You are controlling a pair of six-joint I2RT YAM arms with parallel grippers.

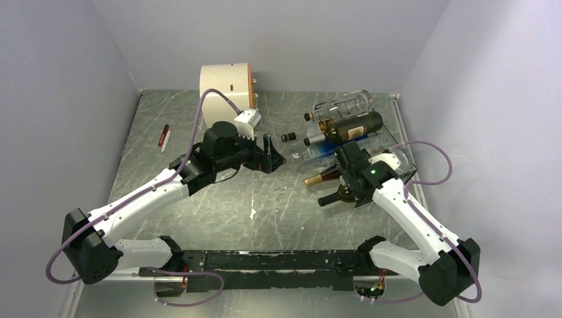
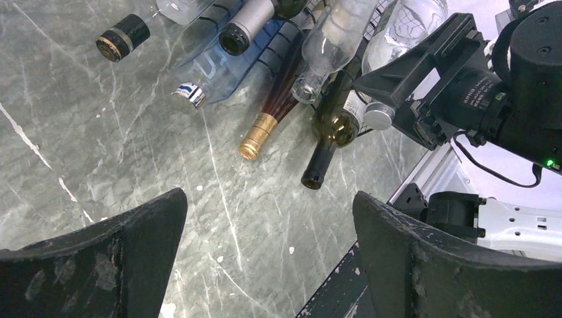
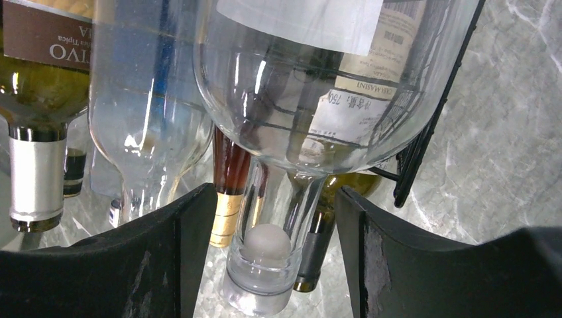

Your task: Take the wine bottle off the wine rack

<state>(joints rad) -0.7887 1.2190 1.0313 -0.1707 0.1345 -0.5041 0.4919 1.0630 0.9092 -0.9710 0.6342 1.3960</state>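
Left hand (image 2: 268, 199) wide open; right hand (image 3: 275, 192) half open.

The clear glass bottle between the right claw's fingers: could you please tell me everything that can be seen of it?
The clear glass bottle is colourless and looks empty, with a wide round shoulder narrowing to a short neck. A whitish stopper sits in its thick clear mouth, and a white printed label shows through the glass. It lies in the wine rack, neck pointing outward toward the right claw, whose fingers flank the neck with gaps on both sides.
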